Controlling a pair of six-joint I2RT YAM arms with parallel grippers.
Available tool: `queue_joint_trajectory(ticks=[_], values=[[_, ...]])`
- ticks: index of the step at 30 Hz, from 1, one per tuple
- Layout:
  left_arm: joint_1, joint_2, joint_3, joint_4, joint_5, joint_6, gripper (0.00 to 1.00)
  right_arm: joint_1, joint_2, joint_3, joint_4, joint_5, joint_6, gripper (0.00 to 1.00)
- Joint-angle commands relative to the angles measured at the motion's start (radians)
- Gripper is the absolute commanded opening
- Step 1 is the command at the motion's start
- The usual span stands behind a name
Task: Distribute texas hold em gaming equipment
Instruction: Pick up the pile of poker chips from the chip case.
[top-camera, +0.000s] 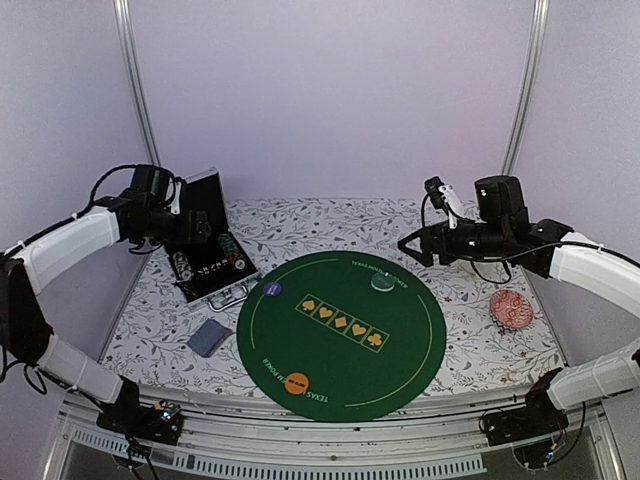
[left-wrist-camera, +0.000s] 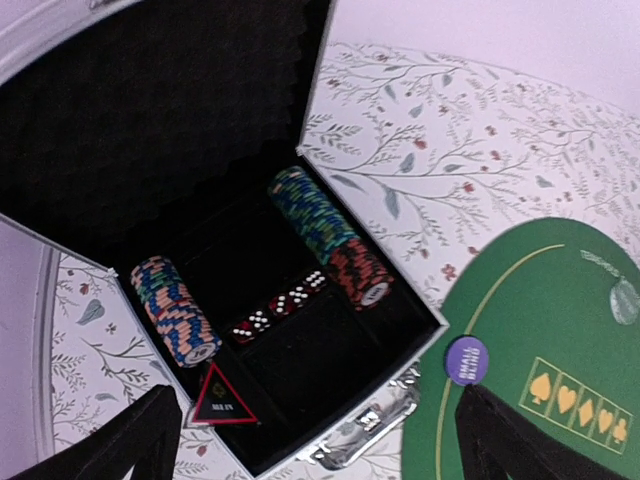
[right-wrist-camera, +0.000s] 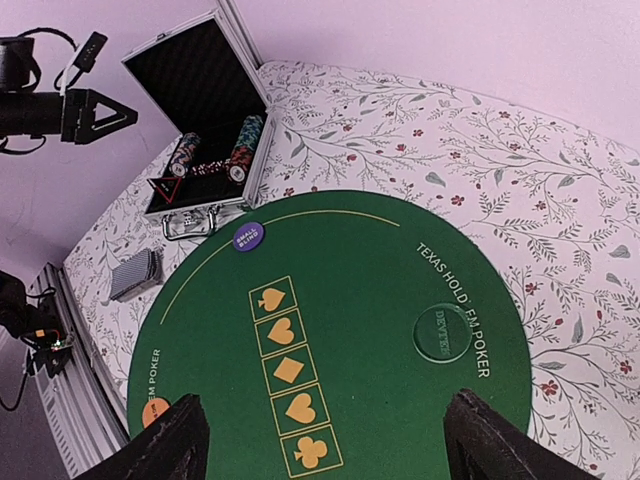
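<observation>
An open silver case sits at the back left. It holds poker chip stacks, red dice and a red-edged triangle marker. My left gripper hovers over the case, open and empty. A grey-blue card deck lies beside the green mat. On the mat lie a purple small-blind disc, an orange disc and a clear disc. My right gripper is open and empty, high above the mat.
A round red-patterned object lies on the floral tablecloth at the right, off the mat. The case lid stands upright behind the case. White walls close the back and sides.
</observation>
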Motion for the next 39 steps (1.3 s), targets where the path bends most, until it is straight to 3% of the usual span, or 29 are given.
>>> queue_joint_trajectory(ticks=[1, 3, 7, 11, 16, 19, 24, 39], values=[[0.083, 0.131, -0.027, 0.050, -0.085, 0.107, 0.96, -0.005, 0.044, 0.010, -0.017, -0.029, -0.053, 0.83], [0.094, 0.213, 0.007, 0.027, -0.171, 0.157, 0.90, -0.006, 0.055, 0.013, -0.018, -0.036, -0.064, 0.84], [0.094, 0.377, 0.116, -0.114, -0.257, 0.259, 0.67, -0.006, 0.055, 0.018, -0.028, -0.043, -0.083, 0.84], [0.093, 0.471, 0.165, -0.200, -0.321, 0.339, 0.73, -0.009, 0.051, 0.008, -0.033, -0.033, -0.086, 0.84], [0.094, 0.503, 0.149, -0.156, -0.342, 0.390, 0.75, -0.007, 0.064, 0.009, -0.030, -0.045, -0.072, 0.84], [0.093, 0.518, 0.153, -0.130, -0.311, 0.396, 0.73, -0.009, 0.076, 0.012, -0.029, -0.048, -0.069, 0.84], [0.094, 0.548, 0.154, -0.089, -0.294, 0.418, 0.59, -0.009, 0.086, 0.021, -0.028, -0.053, -0.065, 0.84], [0.064, 0.595, 0.190, -0.039, -0.328, 0.444, 0.59, -0.008, 0.082, -0.001, -0.028, -0.082, -0.053, 0.84]])
